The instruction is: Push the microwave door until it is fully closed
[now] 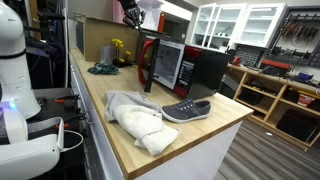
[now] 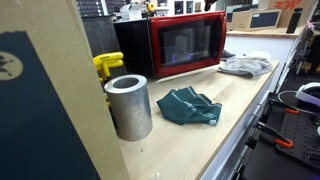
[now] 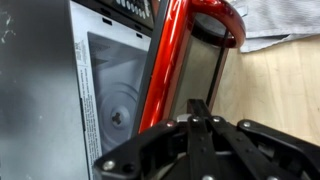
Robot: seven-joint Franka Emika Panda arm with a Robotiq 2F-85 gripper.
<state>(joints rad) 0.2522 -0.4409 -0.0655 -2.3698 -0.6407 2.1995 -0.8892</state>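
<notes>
Exterior view: microwave [image 1: 208,68] sits on the wooden countertop [image 1: 120,150] towards the far end, with the microwave door [image 1: 160,65] swung partly out from the casing. The gripper [image 1: 133,12] hangs close by the door's top edge; jaw state unreadable here. A grey shoe [image 1: 185,110] and a white cloth [image 1: 135,118] lie in front, a teal cloth [image 1: 102,68] behind. Exterior view, front-on: the door's red-framed glass [image 2: 183,45] faces the camera; a metal cylinder [image 2: 128,105] stands near the teal cloth [image 2: 190,107]. Wrist view: the door's red edge [image 3: 165,60] stands ajar, with the pale cavity [image 3: 115,100] exposed beside it. The gripper [image 3: 200,106] is just short of that edge, jaws apparently drawn together on nothing
</notes>
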